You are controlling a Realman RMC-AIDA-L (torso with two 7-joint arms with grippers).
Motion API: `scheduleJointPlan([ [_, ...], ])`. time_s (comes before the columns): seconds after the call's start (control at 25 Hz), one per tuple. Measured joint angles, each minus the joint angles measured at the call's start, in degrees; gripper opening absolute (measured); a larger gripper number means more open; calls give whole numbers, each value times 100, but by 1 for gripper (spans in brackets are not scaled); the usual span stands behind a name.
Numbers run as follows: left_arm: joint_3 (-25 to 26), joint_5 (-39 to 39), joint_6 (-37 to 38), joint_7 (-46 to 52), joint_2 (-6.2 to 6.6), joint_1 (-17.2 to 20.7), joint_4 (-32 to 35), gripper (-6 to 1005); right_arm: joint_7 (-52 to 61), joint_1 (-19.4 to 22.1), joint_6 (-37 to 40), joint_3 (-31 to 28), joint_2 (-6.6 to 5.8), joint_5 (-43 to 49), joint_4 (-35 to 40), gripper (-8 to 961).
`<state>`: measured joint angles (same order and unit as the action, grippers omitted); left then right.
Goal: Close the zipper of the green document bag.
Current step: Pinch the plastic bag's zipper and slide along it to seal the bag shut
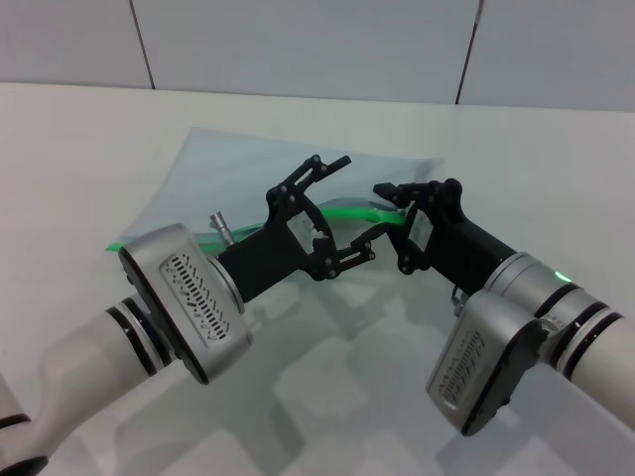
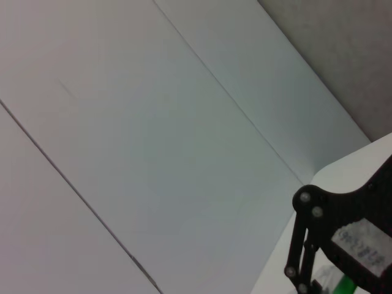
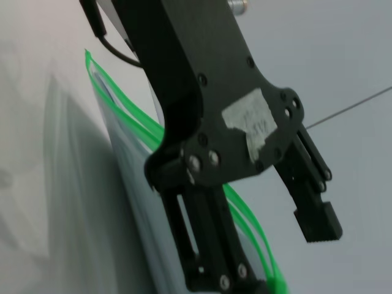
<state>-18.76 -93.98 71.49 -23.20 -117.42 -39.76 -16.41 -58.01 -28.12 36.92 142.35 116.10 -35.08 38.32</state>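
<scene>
The green document bag (image 1: 228, 169) is partly lifted off the white table, pale and translucent. Its zipper (image 1: 369, 209) runs along the near edge and arcs up off the table at the right end. In the right wrist view the zipper (image 3: 128, 110) shows as two separated green lines on the bag (image 3: 122, 184). My left gripper (image 1: 347, 210) is open wide, one finger above the raised strip and one below. The right wrist view shows the left gripper (image 3: 263, 245) spread the same way. My right gripper (image 1: 389, 198) appears shut on the zipper's raised right end. The slider is not visible.
The white table (image 1: 79, 149) stretches out to the left and right of the bag. A panelled wall (image 1: 298, 40) stands behind it. The two arms nearly meet over the bag's near edge, and the right gripper's black linkage (image 2: 343, 233) fills a corner of the left wrist view.
</scene>
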Motion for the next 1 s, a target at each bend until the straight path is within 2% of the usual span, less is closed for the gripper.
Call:
scheduleJointPlan([
  [0.76, 84, -2, -142, -758, -6, 34, -61, 775, -26, -1, -15, 94, -5, 4, 109, 48],
  [1.0, 86, 1, -134, -1032, -8, 45, -101, 660, -26, -1, -14, 99, -2, 10, 111, 48],
])
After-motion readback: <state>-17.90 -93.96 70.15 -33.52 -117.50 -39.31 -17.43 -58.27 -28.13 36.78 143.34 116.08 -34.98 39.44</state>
